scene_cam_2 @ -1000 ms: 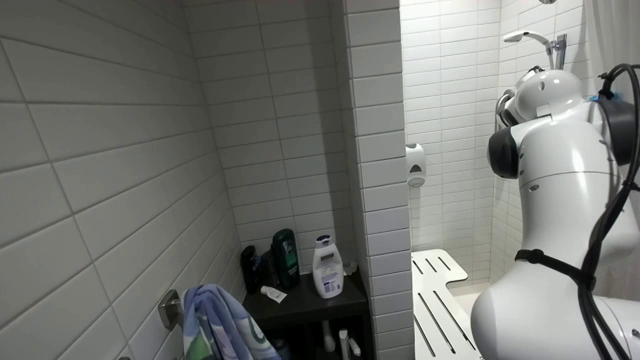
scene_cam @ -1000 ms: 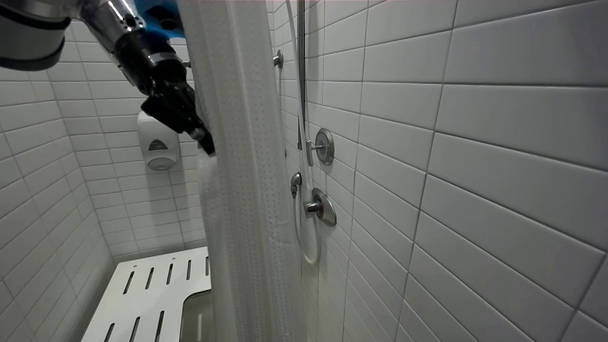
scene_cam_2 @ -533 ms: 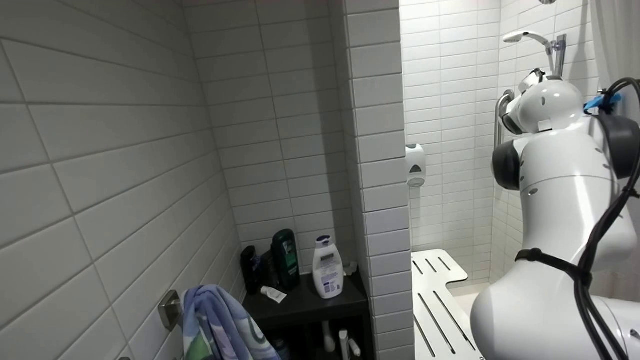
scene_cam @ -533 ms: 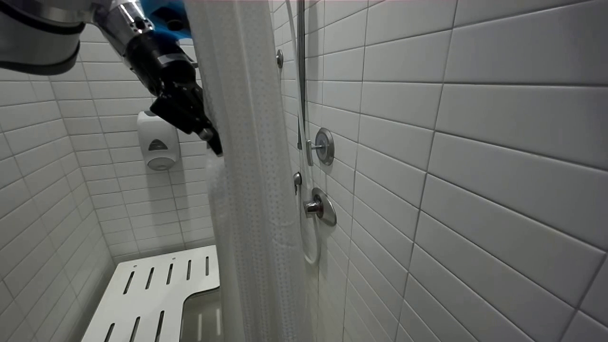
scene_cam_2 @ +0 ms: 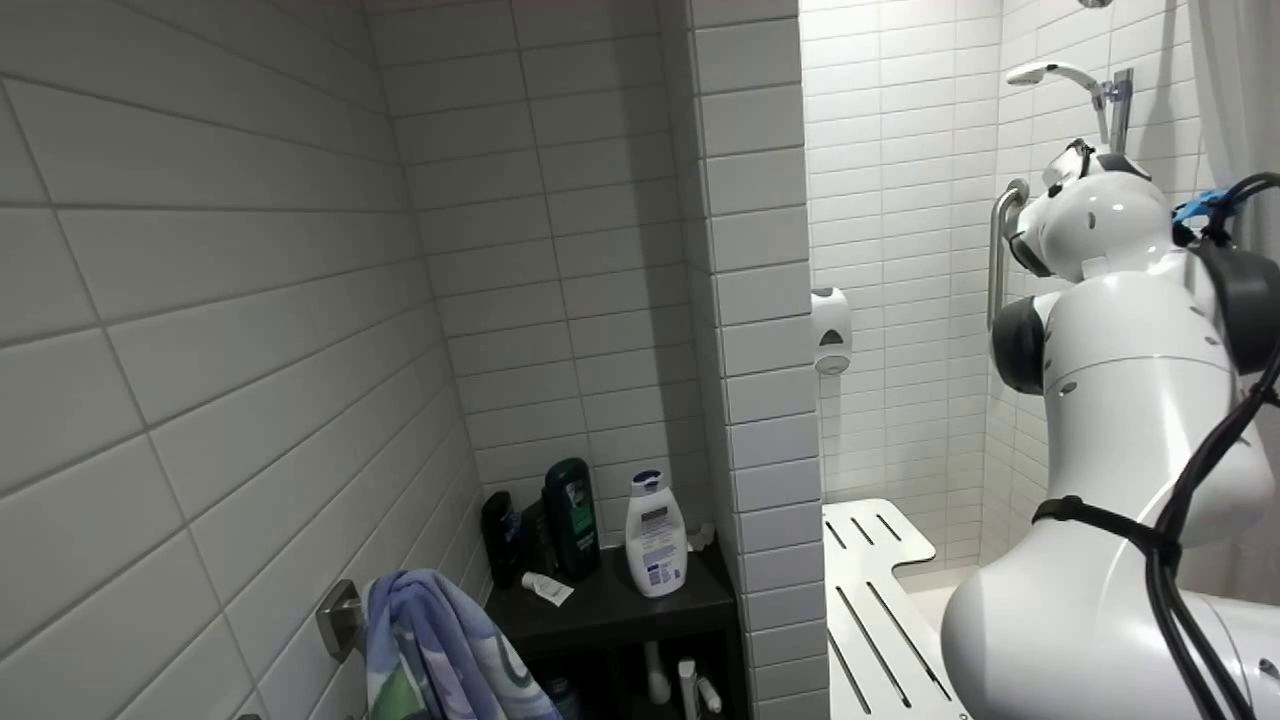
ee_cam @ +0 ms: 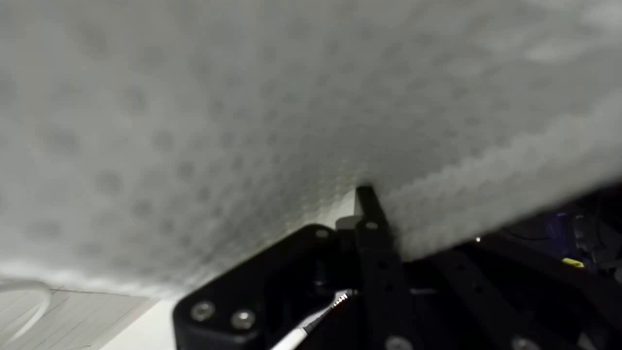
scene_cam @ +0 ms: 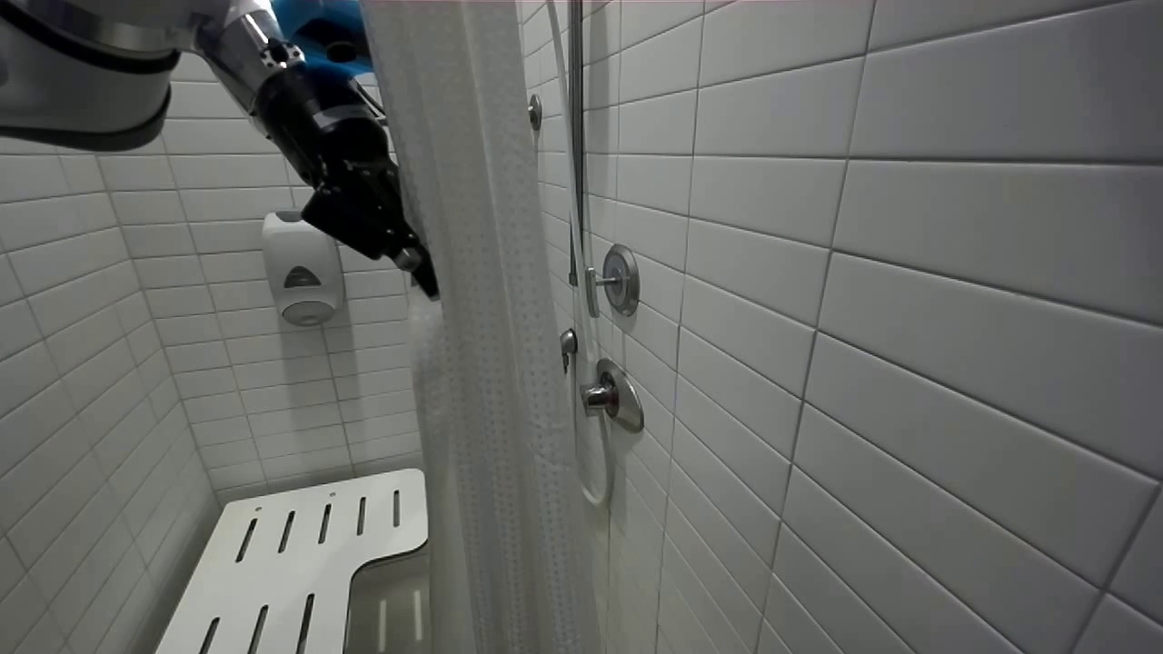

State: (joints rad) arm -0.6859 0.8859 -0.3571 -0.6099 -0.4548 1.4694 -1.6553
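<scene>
A pale, patterned shower curtain point(scene_cam: 482, 272) hangs in gathered folds, with its upper part visible at the right edge in an exterior view point(scene_cam_2: 1240, 90). My black gripper point(scene_cam: 425, 277) comes down from the upper left and is shut, its tips at the curtain's free edge, where the cloth bunches just below them. In the wrist view the curtain point(ee_cam: 233, 107) fills most of the picture and folds down on both sides of the gripper point(ee_cam: 365, 194), so the cloth appears pinched there. The exact contact between the pads is hidden by cloth and shadow.
Below the arm is a white slotted bench point(scene_cam: 300, 536). A soap dispenser point(scene_cam: 304, 272) hangs on the back wall. Shower valves point(scene_cam: 621, 280) and a hose sit behind the curtain, beside the tiled wall. A grab bar point(scene_cam_2: 998, 260) and a shelf with bottles point(scene_cam_2: 620, 620) also show.
The gripper has moved right and slightly down, and the curtain's edge has shifted right with it, exposing more of the bench. The arm has lowered a little. The jaws look the same.
</scene>
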